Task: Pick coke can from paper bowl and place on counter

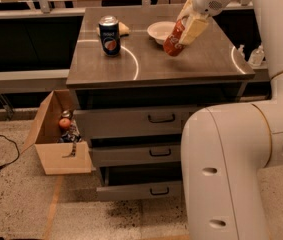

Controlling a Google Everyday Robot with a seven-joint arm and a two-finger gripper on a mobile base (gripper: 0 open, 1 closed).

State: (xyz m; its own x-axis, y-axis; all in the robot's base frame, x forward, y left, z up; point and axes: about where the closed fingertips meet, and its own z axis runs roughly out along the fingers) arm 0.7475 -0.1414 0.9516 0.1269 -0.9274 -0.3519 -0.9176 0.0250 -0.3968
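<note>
The tool (185,30) grips the coke can (173,43) at a tilt, just outside the paper bowl (157,32) and low over bare worktop (201,59), probably ready to set it down. 1 blue can (109,35) stands well apart.

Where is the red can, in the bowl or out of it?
Out. The gripper holds the coke can tilted over the counter, beside the paper bowl, which looks empty.
</note>
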